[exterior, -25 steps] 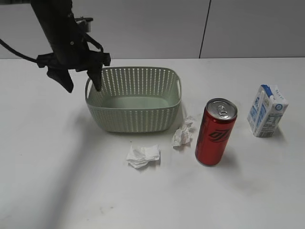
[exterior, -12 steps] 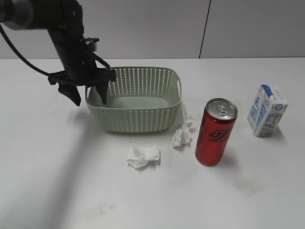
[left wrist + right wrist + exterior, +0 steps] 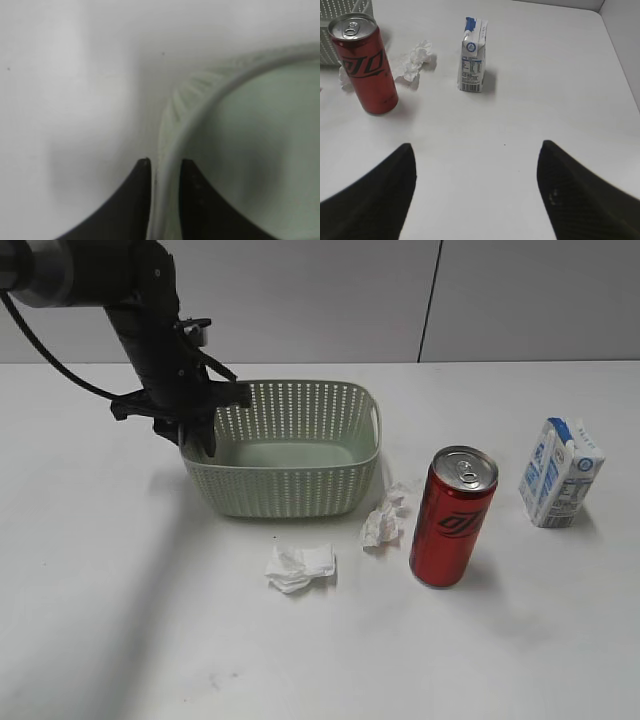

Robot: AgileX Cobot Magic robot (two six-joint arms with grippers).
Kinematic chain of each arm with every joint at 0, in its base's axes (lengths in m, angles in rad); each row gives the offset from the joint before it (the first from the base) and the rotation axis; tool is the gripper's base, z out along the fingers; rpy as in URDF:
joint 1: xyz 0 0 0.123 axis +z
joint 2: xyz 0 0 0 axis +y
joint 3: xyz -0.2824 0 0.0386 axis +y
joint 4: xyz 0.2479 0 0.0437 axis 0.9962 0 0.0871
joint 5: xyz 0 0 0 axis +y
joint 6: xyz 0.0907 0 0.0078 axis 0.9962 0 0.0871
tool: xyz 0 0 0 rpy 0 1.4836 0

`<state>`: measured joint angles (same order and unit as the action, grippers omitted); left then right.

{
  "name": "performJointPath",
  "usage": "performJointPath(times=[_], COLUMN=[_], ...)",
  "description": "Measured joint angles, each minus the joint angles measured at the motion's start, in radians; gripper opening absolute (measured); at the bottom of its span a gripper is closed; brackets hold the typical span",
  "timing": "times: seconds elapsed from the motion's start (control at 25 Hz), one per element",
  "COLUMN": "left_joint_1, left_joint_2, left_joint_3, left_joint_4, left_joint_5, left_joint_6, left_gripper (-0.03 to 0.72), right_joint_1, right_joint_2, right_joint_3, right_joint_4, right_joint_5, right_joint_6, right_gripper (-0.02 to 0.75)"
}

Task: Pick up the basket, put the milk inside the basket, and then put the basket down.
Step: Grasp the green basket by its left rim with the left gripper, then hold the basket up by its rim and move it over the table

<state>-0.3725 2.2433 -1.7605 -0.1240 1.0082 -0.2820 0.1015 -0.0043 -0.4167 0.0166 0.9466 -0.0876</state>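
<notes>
The pale green basket (image 3: 290, 485) stands on the white table at centre left. My left gripper (image 3: 195, 435) has come down over the basket's left wall, one finger inside and one outside. In the left wrist view the fingers (image 3: 165, 162) are shut on the basket rim (image 3: 210, 95). The milk (image 3: 560, 472), a small white and blue carton, stands upright at the far right. It also shows in the right wrist view (image 3: 473, 55). My right gripper (image 3: 477, 150) is open and empty, above bare table short of the milk.
A tall red can (image 3: 452, 517) stands between the basket and the milk; it shows in the right wrist view (image 3: 365, 62) too. Two crumpled tissues (image 3: 300, 567) (image 3: 385, 517) lie in front of the basket. The table's right edge (image 3: 620, 55) is well away from the milk.
My left gripper has come down from above the basket's left end, straddled its left wall and closed on it. The basket, the can and the milk have not moved.
</notes>
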Motion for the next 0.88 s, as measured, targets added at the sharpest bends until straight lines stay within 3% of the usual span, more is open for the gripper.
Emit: performJointPath(times=[0.12,0.2,0.6,0.88], left_joint_1=[0.0,0.0,0.002,0.002], left_joint_2=[0.0,0.0,-0.01,-0.151], left_joint_3=[0.0,0.0,0.0,0.0], left_joint_4=[-0.015,-0.02,-0.108,-0.046], left_joint_5=[-0.009,-0.008,0.055,0.145], left_joint_6=[0.0,0.0,-0.001,-0.043], left_gripper=[0.052,0.015,0.006,0.006], right_joint_1=[0.0,0.0,0.0,0.0], right_joint_2=[0.0,0.0,0.0,0.0], right_joint_3=[0.0,0.0,0.0,0.0], right_joint_4=[-0.001,-0.001,-0.001,-0.001], right_joint_5=[0.0,0.0,0.0,0.0], right_joint_6=[0.0,0.001,0.003,0.003], right_gripper=[0.59,0.59,0.59,0.59])
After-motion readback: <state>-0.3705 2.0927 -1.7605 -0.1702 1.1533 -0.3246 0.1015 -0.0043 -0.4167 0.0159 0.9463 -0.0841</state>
